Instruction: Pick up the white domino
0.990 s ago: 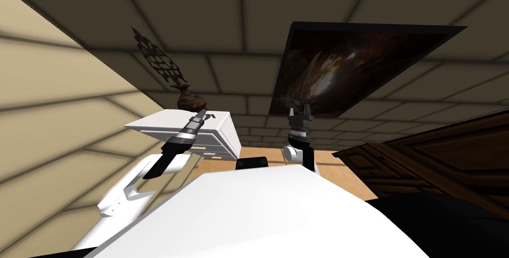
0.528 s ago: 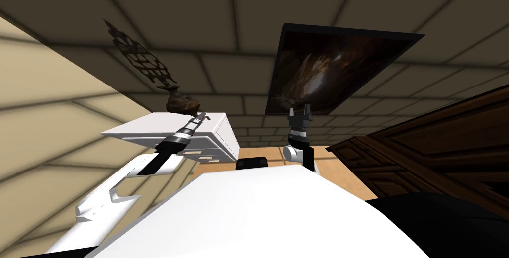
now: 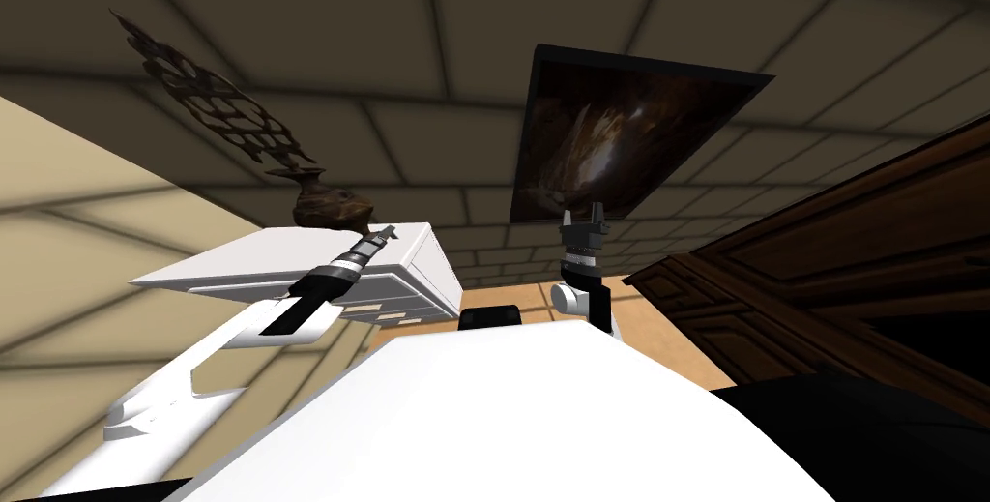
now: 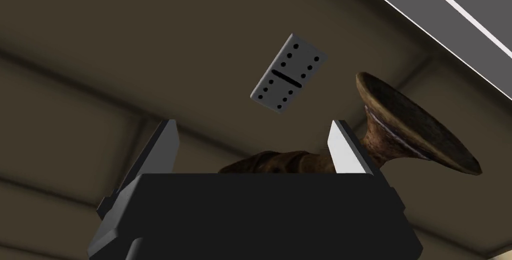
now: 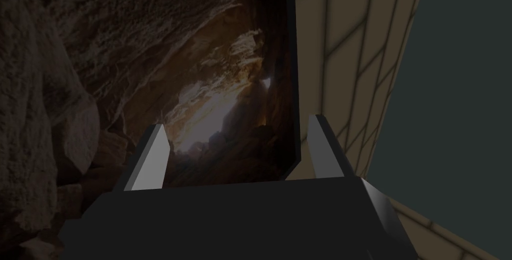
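The domino (image 4: 289,73) is not yet gripped.
My left gripper (image 4: 252,121) stands wide; domino lies beyond its fingertips, touching neither.

Our domino (image 4: 289,73), pale grey tile, black bar across the middle, six black pips per half, face towards us, tilted, ahead of our left gripper (image 4: 253,123), untouched

My view has swung (white cabinet (image 3: 251,259) drifts leftward); left arm (image 3: 222,343) has stretched further.
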Controlling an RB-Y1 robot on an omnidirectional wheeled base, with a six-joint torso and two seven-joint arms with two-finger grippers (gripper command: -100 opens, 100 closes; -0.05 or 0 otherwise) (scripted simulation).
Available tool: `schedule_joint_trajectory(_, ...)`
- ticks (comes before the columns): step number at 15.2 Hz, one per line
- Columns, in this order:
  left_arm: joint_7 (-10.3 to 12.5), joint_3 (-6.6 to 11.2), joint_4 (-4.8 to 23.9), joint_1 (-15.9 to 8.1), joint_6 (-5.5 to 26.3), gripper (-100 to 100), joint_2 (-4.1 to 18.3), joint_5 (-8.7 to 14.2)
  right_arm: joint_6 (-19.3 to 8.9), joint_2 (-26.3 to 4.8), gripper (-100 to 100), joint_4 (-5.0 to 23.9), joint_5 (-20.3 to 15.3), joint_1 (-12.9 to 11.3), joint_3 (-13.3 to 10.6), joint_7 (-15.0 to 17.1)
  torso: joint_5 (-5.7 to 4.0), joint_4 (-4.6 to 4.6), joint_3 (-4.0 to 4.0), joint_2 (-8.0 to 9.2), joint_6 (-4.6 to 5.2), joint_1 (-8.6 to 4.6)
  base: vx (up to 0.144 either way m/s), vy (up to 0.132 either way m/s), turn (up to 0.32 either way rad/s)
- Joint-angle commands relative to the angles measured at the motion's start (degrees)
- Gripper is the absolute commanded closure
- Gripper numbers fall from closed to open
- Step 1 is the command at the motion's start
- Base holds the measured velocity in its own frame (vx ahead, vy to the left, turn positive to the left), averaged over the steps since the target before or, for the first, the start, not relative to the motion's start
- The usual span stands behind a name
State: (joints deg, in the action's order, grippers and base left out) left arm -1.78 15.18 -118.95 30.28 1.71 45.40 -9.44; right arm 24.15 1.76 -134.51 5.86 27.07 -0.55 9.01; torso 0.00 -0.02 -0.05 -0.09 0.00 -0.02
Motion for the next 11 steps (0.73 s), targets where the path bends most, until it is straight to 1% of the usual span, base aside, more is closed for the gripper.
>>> schedule_joint_trajectory(1, 0.4, 0.28, 0.8, -1.5, 1.7, -100, 0.8, 0.4, 0.0, 0.0, 0, 0.0, 0.0, 0.0, 0.0, 0.0, 0.0, 0.0, 0.0, 0.0, 0.0, 0.0, 0.027, 0.0, -0.135)
schedule_joint_trajectory(2, 0.1, 0.1, 0.2, -0.5, 0.5, -100, 0.3, 0.2, 0.0, 0.0, 0, 0.0, 0.0, 0.0, 0.0, 0.0, 0.0, 0.0, -0.02, -0.04, 0.05, 0.02, 0.023, 0.005, -0.084)
schedule_joint_trajectory(3, 0.2, 0.14, 0.2, -0.7, 0.8, 100, 0.4, 0.2, 0.0, 0.0, 0, 0.0, 0.0, 0.0, 0.0, 0.0, 0.01, -0.01, -0.02, -0.04, 0.01, 0.03, 0.008, 0.003, -0.002)
schedule_joint_trajectory(8, 0.2, 0.18, 0.4, -0.6, 1.0, 100, 0.4, 0.2, 0.0, 0.0, 0, 0.0, 0.0, 0.0, 0.0, 0.0, -0.06, 0.04, 0.04, 0.04, 0.12, -0.17, 0.001, 0.001, 0.007)
schedule_joint_trajectory(9, 0.5, 0.78, -1.3, 0.3, 2.2, -100, 1.6, 0.5, 0.0, 0.0, 0, 0.0, 0.0, 0.0, 0.0, 0.0, -0.07, 0.04, 0.04, 0.04, 0.12, -0.18, 0.012, -0.033, 0.037)
schedule_joint_trajectory(11, 0.9, 1.24, -2.7, 1.1, 3.3, -100, 2.5, 0.8, 0.0, 0.0, 0, 0.0, 0.0, 0.0, 0.0, 0.0, -0.12, 0.03, 0.0, -0.03, 0.1, -0.44, 0.042, -0.09, 0.049)
